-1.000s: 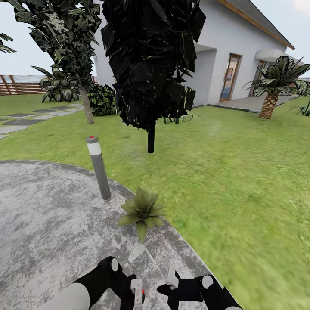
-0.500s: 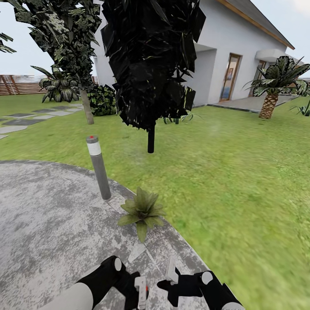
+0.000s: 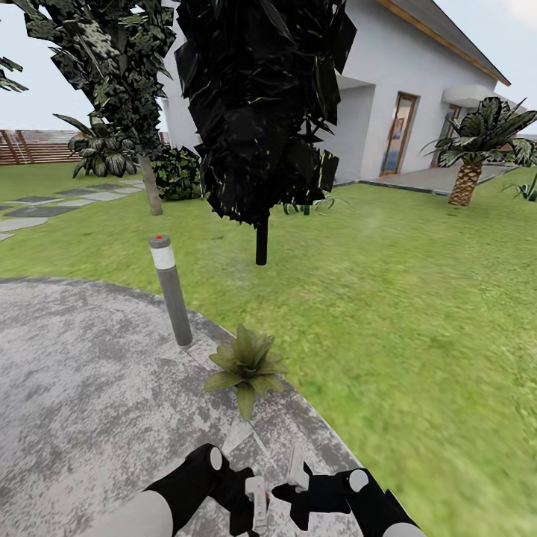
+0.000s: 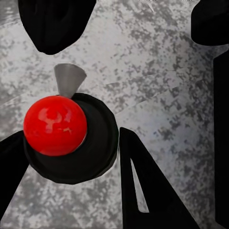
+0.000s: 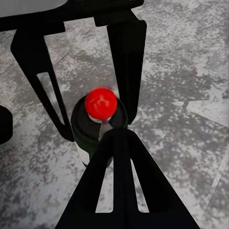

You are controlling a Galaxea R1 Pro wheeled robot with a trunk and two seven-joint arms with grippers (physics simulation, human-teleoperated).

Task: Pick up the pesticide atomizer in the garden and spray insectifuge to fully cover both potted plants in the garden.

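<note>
One potted plant point(image 3: 246, 362), a low rosette of pointed green leaves, sits at the rim of the grey paved patio point(image 3: 82, 388) in the garden. The pesticide atomizer point(image 3: 258, 502) is upright in my left gripper point(image 3: 250, 509) at the lower edge of the head view. From above it is a dark round body with a red knob point(image 4: 55, 125) and a pale nozzle point(image 4: 69, 79). The left fingers point(image 5: 125, 57) press on both sides of the bottle point(image 5: 95, 125). My right gripper point(image 3: 295, 488) is close beside it, its two fingers together point(image 5: 119, 136) and their tip just short of the bottle.
A grey bollard lamp point(image 3: 171, 292) stands just behind the plant at the patio edge. Lawn point(image 3: 403, 313) spreads to the right and ahead. A dark tree trunk point(image 3: 261, 242) rises further on, with a white house point(image 3: 403, 112), a palm point(image 3: 468, 175) and stepping stones point(image 3: 45, 209) beyond.
My left arm has moved right with the atomizer, closing the gap to the right gripper. The right arm has barely shifted. Plant and lamp are unmoved.
</note>
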